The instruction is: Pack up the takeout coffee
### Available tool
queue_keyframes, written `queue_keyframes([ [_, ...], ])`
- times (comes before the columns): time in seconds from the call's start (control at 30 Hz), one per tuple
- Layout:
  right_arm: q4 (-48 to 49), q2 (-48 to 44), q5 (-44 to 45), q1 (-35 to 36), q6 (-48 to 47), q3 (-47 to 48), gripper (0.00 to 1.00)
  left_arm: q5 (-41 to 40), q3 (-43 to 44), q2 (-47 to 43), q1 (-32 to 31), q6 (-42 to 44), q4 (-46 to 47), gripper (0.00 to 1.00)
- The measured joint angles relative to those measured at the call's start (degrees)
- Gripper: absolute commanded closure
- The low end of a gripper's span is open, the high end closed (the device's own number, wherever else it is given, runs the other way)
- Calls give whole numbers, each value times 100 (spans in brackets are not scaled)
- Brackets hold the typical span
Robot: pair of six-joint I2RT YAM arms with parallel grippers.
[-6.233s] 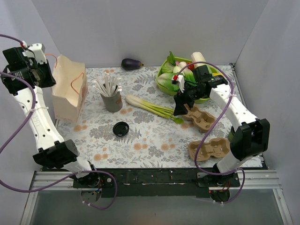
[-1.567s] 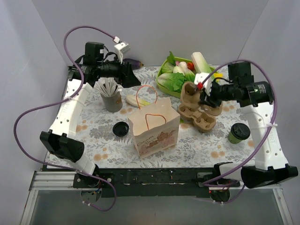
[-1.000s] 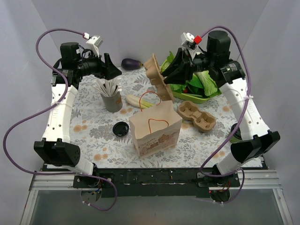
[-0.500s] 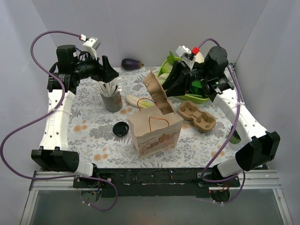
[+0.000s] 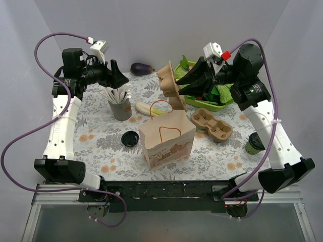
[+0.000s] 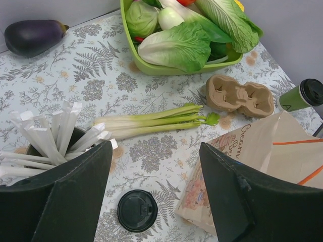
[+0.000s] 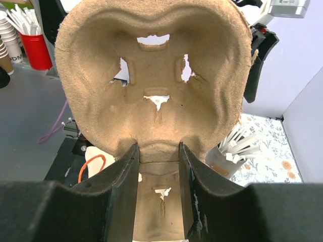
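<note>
The right gripper (image 7: 157, 196) is clenched on the narrow middle of a moulded pulp cup carrier (image 7: 151, 85). The carrier is held on end in the air, above and just behind the open mouth of the paper bag (image 5: 166, 136). The bag stands upright around the middle of the desk (image 5: 101, 151), somewhat toward the near edge. The left gripper (image 6: 156, 196) is released, with its jaws wide and nothing between them, and is held high over the far left corner, above the grey cup of stirrers (image 5: 120, 106). The takeout coffee (image 5: 255, 143) is seen upright by the desk's right edge, well apart from the bag and untouched by either gripper. A second carrier (image 5: 211, 124) lies flat between the bag and the coffee, and a loose black lid (image 5: 130, 138) lies just beside the bag's left side. The step in hand is judged to be the loading of the carrier into the bag, so the packing is thought to be at an early stage. For the next move, the carrier would have to be turned level and lowered through the bag's mouth, clear of the orange handles (image 5: 161, 108). Only then could the coffee be fetched from the right edge.
</note>
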Motion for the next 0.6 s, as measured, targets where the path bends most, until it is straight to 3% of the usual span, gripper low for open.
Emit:
queue_keyframes([
  [0.6, -2260, 31, 181, 450, -1996, -461, 99, 103, -299, -9, -15, -68, 57, 30],
])
